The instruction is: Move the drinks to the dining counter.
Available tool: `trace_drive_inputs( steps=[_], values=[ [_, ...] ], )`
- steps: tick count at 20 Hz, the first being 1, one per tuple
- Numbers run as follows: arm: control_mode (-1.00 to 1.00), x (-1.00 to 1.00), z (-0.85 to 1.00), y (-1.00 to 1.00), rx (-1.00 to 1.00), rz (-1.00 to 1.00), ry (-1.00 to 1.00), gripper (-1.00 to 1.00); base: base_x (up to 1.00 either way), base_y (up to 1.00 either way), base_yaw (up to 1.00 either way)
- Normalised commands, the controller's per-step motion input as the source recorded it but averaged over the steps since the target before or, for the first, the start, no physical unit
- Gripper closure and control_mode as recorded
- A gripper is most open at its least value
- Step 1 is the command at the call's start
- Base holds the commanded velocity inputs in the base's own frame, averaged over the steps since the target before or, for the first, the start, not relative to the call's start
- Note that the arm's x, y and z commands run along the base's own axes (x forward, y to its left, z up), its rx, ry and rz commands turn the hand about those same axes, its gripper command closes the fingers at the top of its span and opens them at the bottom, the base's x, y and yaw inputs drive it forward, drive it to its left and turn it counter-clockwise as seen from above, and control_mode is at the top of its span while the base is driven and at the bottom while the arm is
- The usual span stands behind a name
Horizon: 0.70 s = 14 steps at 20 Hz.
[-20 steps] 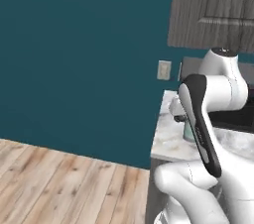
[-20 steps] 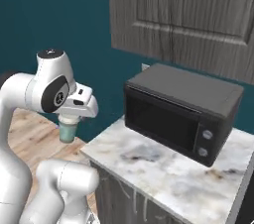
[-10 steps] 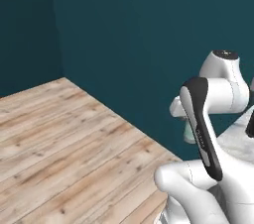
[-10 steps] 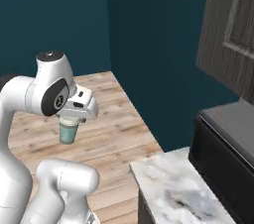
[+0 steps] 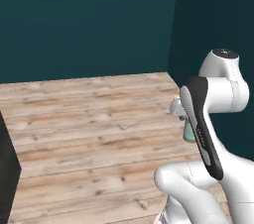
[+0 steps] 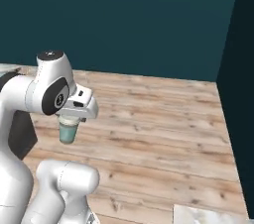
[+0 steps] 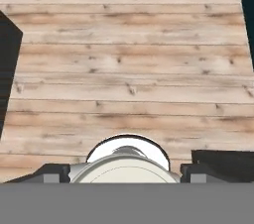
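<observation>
We see the whole picture has swung since half a second ago, so the base has turned and the things themselves have not moved: the microwave and the dark cabinet front are gone from the right base view. Only a corner of the marble table [image 6: 211, 214] is left at its lower edge. Plank floor [image 5: 89, 134] and the teal wall [image 5: 89, 20] now lie ahead in both base views. A dark block [image 5: 7, 168] has come in at the left edge of the left base view. The arm keeps the same folded pose, and the tool [image 6: 69, 120] is still closed around a small pale green cup [image 6: 68, 132], which hangs upright under the hand, above the floor. In the hand view we look down on the cup's white rim between the two fingers [image 7: 53, 172]. From the left the cup peeks out behind the forearm.
</observation>
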Motion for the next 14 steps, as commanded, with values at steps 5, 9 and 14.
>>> trace_drive_inputs(
  steps=[5, 9, 14],
  values=[
    [1.00, 0.00, 0.00, 0.00, 0.00, 0.00, 0.00, 1.00, 0.25, 0.02, 0.84],
    [1.00, 0.00, 0.00, 0.00, 0.00, 0.00, 0.00, 1.00, 0.89, 0.09, 0.64],
    [1.00, 0.00, 0.00, 0.00, 0.00, 0.00, 0.00, 1.00, 0.94, -0.08, 0.67]
  ],
)
